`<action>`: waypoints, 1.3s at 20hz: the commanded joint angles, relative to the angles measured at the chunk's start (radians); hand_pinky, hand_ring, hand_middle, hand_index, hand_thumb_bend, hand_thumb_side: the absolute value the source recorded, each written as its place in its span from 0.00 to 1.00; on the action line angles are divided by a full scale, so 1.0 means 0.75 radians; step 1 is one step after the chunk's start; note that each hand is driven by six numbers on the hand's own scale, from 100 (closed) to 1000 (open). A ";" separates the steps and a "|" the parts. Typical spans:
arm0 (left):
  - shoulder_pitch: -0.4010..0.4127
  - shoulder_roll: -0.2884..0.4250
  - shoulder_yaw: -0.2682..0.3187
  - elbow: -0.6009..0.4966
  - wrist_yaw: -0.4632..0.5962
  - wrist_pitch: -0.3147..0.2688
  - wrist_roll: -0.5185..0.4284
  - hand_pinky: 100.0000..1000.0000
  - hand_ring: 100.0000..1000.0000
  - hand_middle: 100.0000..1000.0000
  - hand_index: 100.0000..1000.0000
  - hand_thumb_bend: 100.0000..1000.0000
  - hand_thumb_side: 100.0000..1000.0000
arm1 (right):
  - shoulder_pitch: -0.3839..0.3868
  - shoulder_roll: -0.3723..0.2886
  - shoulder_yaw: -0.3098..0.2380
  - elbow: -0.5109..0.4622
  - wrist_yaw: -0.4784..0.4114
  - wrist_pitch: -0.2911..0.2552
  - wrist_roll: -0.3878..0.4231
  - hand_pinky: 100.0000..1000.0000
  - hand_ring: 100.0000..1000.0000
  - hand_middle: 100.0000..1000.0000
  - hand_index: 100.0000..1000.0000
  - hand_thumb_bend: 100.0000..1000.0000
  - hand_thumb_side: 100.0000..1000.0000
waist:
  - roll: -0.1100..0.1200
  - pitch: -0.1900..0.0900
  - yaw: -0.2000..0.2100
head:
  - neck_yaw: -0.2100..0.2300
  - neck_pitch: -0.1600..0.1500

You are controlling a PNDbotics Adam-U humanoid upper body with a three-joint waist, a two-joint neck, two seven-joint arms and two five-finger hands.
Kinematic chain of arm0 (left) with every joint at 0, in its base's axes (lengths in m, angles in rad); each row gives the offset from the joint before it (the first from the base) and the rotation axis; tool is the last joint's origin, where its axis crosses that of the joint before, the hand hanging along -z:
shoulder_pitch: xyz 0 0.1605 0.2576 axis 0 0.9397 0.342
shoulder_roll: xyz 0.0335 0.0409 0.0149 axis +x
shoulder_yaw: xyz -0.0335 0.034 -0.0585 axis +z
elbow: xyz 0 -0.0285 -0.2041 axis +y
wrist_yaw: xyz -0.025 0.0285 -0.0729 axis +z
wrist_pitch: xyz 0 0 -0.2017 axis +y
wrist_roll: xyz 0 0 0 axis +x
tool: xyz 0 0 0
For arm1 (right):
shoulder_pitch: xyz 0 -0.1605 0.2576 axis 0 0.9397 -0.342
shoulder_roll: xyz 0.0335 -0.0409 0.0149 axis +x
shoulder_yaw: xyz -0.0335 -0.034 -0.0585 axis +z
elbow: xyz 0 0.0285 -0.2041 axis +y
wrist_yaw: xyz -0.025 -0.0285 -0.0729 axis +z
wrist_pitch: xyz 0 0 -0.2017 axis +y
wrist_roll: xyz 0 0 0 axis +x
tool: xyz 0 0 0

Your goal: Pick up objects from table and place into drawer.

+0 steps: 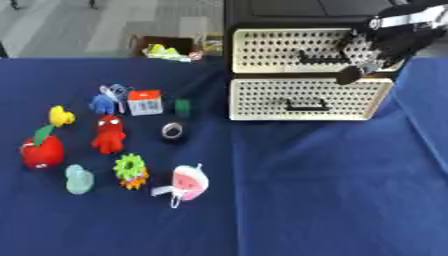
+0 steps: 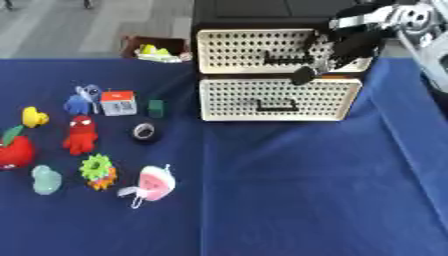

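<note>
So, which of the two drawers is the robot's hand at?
The upper drawer. The right hand is in front of its right part, next to the black handle, while the lower drawer beneath has nothing at it.

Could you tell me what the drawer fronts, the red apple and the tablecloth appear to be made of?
The drawer fronts look like rigid cream plastic or painted metal: regular perforations, matte, with black handles. The red apple seems soft plush, given its fuzzy outline and floppy green leaf. The tablecloth appears to be woven dark-blue fabric, matte, with slight creases.
</note>
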 commanded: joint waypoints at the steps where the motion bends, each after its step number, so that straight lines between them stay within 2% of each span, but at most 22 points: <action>1: -0.011 0.020 0.021 -0.019 0.007 -0.001 -0.008 0.61 0.61 0.66 0.88 0.00 1.00 | -0.036 -0.021 -0.005 -0.018 0.008 -0.004 0.000 0.00 0.00 0.00 0.89 0.94 0.76 | -0.002 -0.022 0.000 | 0.001 -0.015; 9: -0.013 0.016 0.023 -0.019 0.014 0.003 -0.014 0.61 0.61 0.66 0.88 0.00 1.00 | -0.033 -0.021 0.015 -0.051 0.015 -0.003 0.000 0.00 0.00 0.00 0.88 0.92 0.75 | -0.009 -0.020 0.000 | 0.004 -0.019; 17: -0.010 0.011 0.027 -0.019 0.021 0.003 -0.015 0.61 0.61 0.66 0.88 0.00 1.00 | -0.044 0.008 0.077 0.015 0.029 0.001 0.000 0.00 0.00 0.00 0.87 0.91 0.74 | -0.011 -0.019 0.010 | -0.002 -0.024; 26: -0.009 0.010 0.028 -0.019 0.027 0.006 -0.015 0.61 0.61 0.66 0.87 0.00 1.00 | -0.053 0.030 0.114 0.072 -0.006 -0.006 0.000 0.00 0.00 0.00 0.80 0.92 0.75 | -0.016 -0.018 0.014 | -0.004 -0.024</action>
